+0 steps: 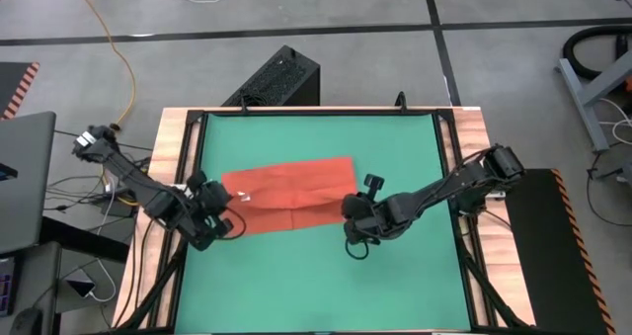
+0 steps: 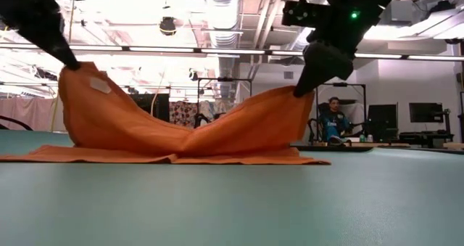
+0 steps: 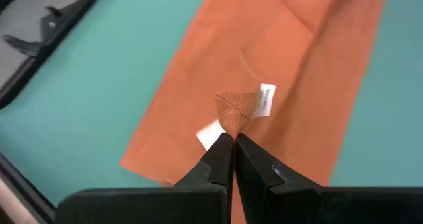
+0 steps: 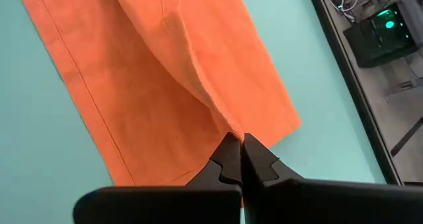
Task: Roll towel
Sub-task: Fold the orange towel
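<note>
One soft orange-red cloth towel (image 1: 292,193) on green table mat (image 1: 395,276). Two grippers: left gripper (image 3: 232,139) pinching tagged corner, raised; right gripper (image 4: 238,141) pinching opposite corner, raised. One small white tag (image 3: 266,98) just beyond left fingertips.

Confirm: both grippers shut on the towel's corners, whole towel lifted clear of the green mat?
Not quite. Both the left gripper and the right gripper are shut on the towel, but it is not clear of the green mat. The low view shows only the two pinched corners raised; the middle sags and the near part lies flat on the mat.
</note>
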